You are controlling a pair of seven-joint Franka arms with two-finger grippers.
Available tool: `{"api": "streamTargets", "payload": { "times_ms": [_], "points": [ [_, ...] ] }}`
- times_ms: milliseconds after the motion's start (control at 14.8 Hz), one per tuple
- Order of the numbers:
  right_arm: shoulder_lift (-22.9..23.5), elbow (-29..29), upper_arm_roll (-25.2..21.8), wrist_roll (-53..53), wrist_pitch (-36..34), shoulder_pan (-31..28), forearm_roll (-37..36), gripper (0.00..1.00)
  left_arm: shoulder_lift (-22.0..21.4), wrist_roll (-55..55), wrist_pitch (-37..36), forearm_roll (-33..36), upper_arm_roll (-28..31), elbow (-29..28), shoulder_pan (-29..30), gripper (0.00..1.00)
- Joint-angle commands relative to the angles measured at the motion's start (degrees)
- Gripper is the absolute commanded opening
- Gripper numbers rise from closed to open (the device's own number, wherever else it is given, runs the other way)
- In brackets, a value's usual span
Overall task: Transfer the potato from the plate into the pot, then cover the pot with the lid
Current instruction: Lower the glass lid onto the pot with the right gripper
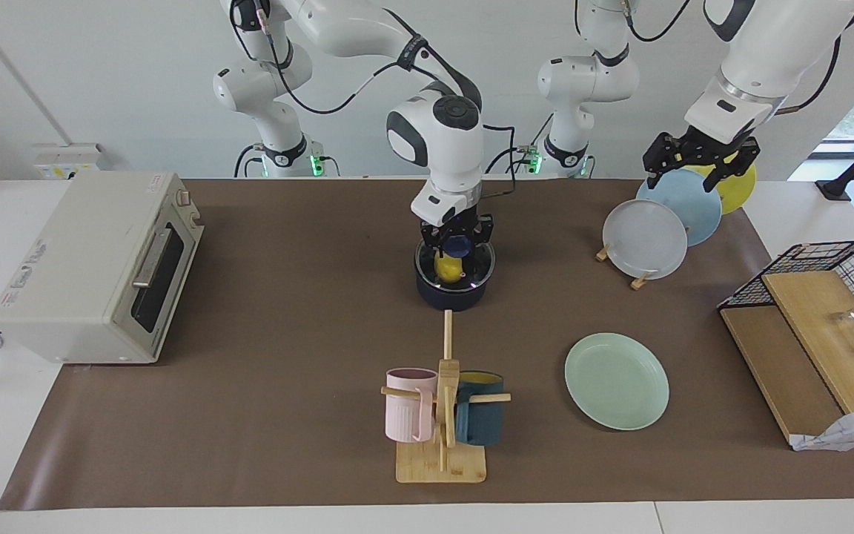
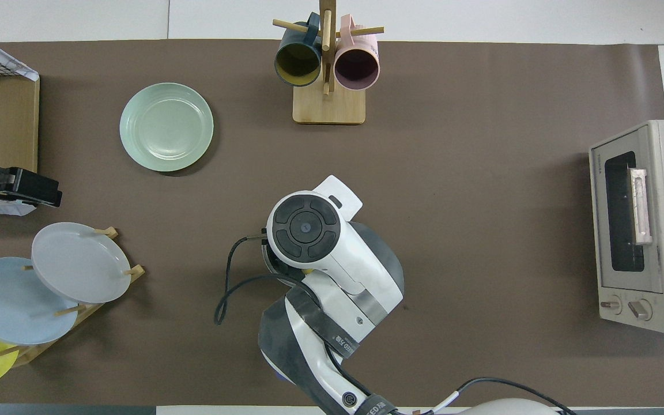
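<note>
Potato: the potato (image 1: 449,268) sits inside the pot (image 1: 455,294), seen yellow through the glass.
Lid: the lid (image 1: 456,261) lies on the pot's rim, as far as I can judge; its blue knob is at the centre, straight under my right tool.
Pot: at the middle of the surface (image 1: 308,319); every place below is given from it.
Right tool: my right tool (image 1: 459,239) is directly over the pot, fingers either side of the lid's knob. Whether they are clamped on it or just let go, I cannot tell.
Key relation: knob and tool line up vertically, so the coming move, I judge, is a straight lift off the pot, with no sideways drag on the lid.
Plate: the plate (image 1: 617,380) is bare, farther from the robots than the pot, toward the left arm's end.
Left tool: my left tool (image 1: 697,165) waits over the plate rack (image 1: 638,274), toward the left arm's end from the pot, jaws apart, holding nothing.
Progress: both steps look all but done.
</note>
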Motion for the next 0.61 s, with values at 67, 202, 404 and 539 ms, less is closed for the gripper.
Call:
{"api": "streamTargets", "payload": {
  "times_ms": [67,202,404,539],
  "points": [
    [0.33,-0.29,0.22,1.25,1.52,-0.02,-1.41,0.00,0.79,-2.20,0.29,0.89,1.78,1.43,-1.33,1.00],
    [0.33,-0.29,0.31,1.16,1.43,-0.02,-3.08,0.00,0.70,-2.73,-0.15,0.80,1.96,1.43,-1.33,1.00],
    [0.33,-0.29,0.31,1.08,1.52,-0.02,-4.14,0.00,0.61,-3.70,-0.15,0.80,2.04,1.35,-1.25,1.00],
    [0.33,-0.38,0.31,1.08,1.61,0.15,-4.32,0.00,0.61,-4.92,-0.15,0.72,2.39,1.35,-1.24,1.00]
  ]
}}
